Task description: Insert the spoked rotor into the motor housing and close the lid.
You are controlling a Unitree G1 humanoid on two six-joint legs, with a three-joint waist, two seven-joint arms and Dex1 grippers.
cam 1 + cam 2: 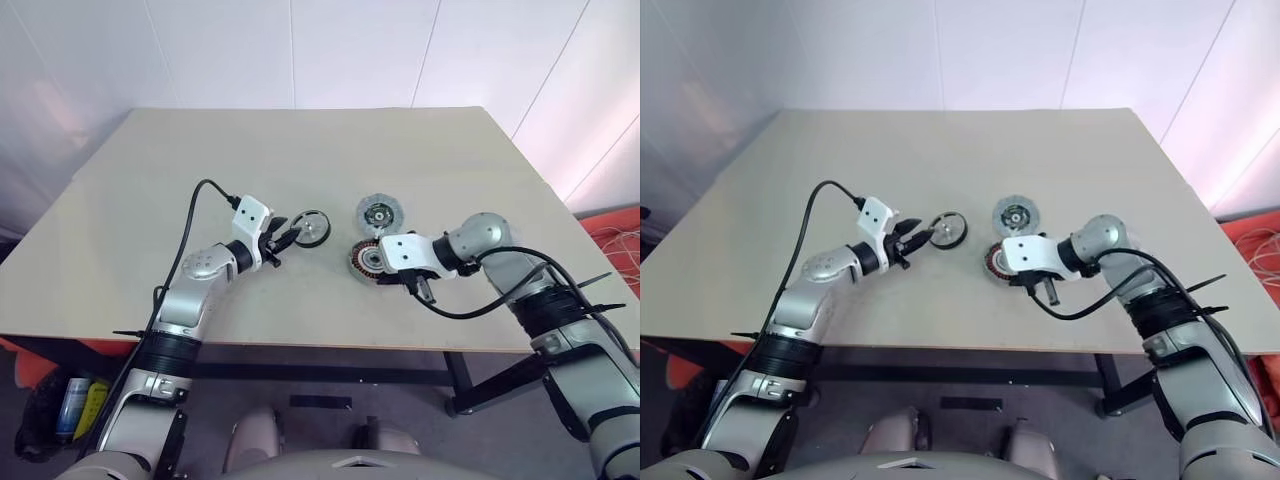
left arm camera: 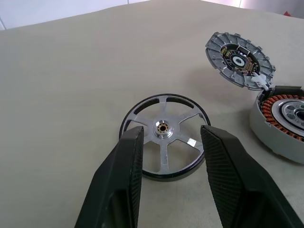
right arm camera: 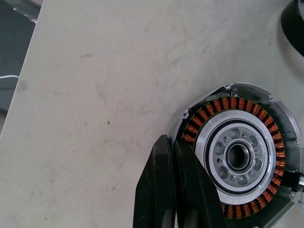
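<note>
Left end effector (image 2: 166, 142) fingers apart, straddling spoked rotor (image 2: 164, 135) (flat on counter (image 1: 150, 180)). Right end effector (image 3: 175, 190) pinched shut at motor housing (image 3: 237, 156) rim; lid (image 1: 379, 213) at housing's 12 o'clock.

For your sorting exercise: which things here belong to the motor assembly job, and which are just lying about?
Job: rotor, housing, lid, left claw, right claw.
Lying about: cans under the table.

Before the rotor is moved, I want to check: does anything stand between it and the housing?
Nothing lies on the bare table between the rotor and the housing. But the shut right claw rests at the housing's rim, over the windings, so it partly blocks the opening from above.
</note>
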